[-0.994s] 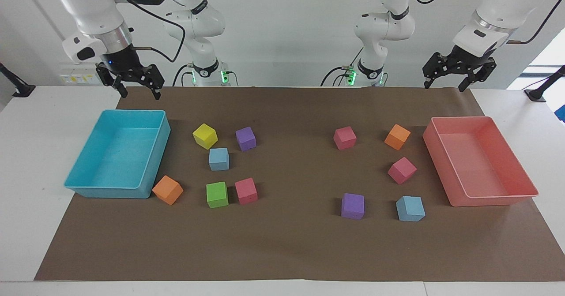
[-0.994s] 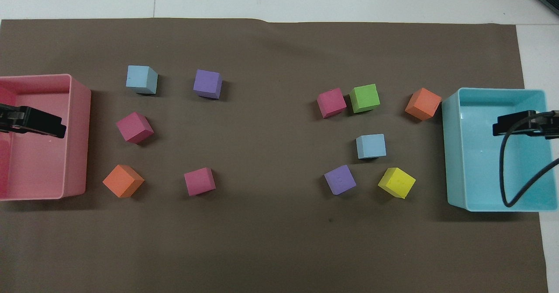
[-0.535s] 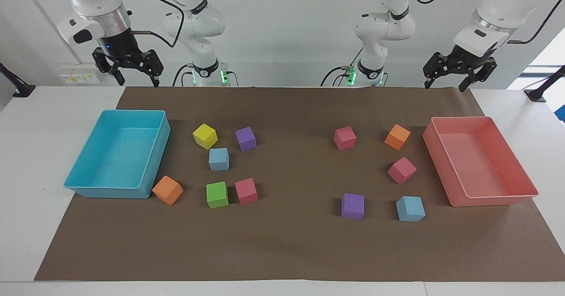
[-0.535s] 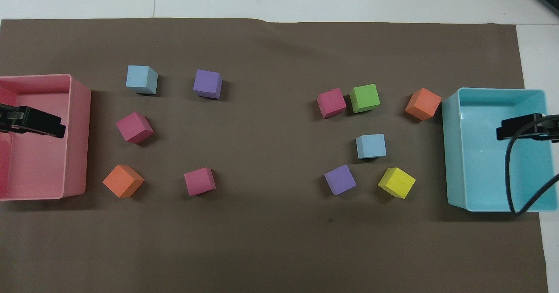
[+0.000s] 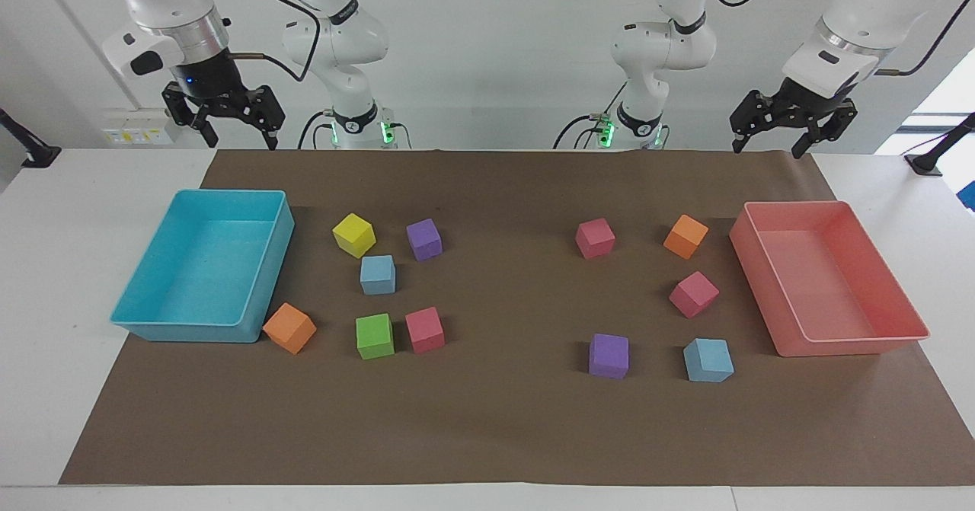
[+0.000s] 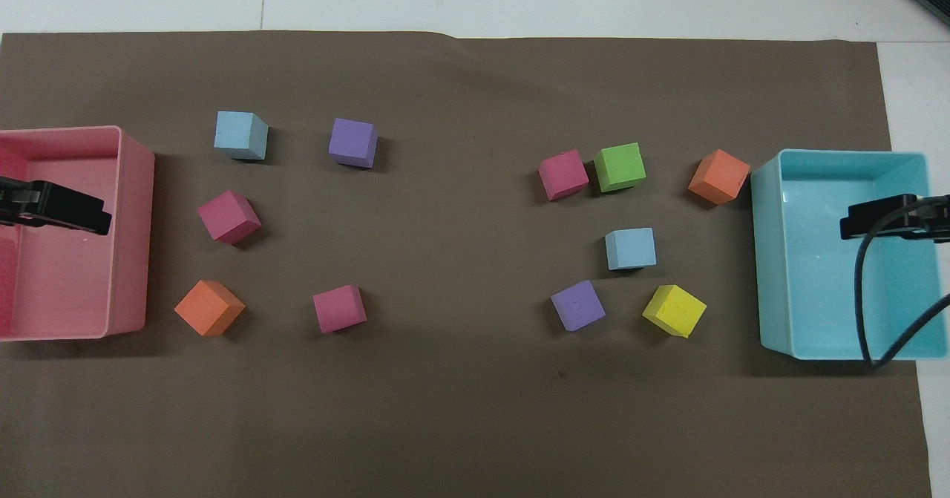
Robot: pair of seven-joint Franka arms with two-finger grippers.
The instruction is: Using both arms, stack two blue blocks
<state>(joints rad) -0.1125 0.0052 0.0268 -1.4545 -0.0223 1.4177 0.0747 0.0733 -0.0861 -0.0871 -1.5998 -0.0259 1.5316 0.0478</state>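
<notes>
Brown paper on the table: both end effectors, left (image 5: 764, 144) and right (image 5: 239, 138), hang wide open and empty, so drop each squarely over its small light-blue foam cube, one (image 5: 378, 275) beside the yellow cube (image 5: 353, 234), the other (image 5: 708, 360) near the pink tray (image 5: 853, 346).

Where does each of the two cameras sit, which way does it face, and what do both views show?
Facing view: high across the table, looking at the robots; both white arms show in part, right hand and left hand raised and open.
Overhead view: high above the robots' end, looking steeply down; only the left hand over the pink tray and the right hand over the cyan tray show.
Shared: both blue blocks, both trays, half a turn apart.
</notes>
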